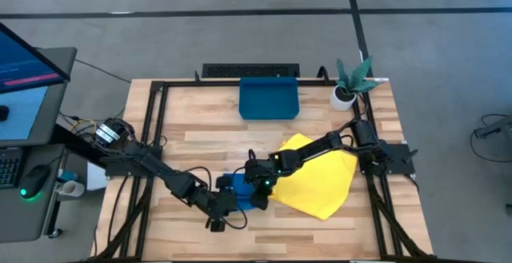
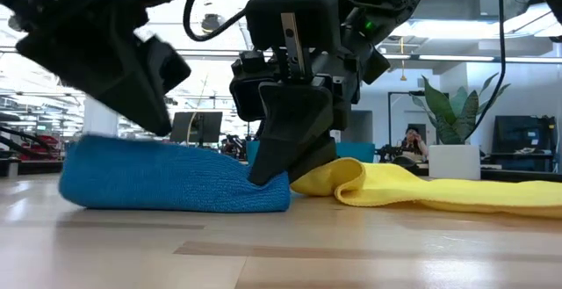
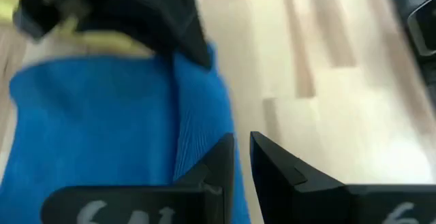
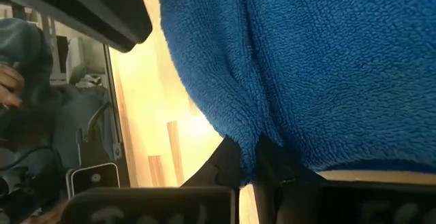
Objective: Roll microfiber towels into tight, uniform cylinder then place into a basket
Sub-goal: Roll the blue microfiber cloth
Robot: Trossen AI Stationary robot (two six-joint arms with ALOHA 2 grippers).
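Zero towels in the basket [image 1: 269, 101] so far. The right [image 1: 258, 185] gripper is pinching the bunched blue towel [image 2: 167, 184] near the table's front edge; the yellow towel [image 1: 320, 179] lies unrolled beside it.

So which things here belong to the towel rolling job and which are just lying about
Job: blue towel, pinched by the right gripper; yellow towel; basket.
Lying about: potted plant; monitor; mouse.
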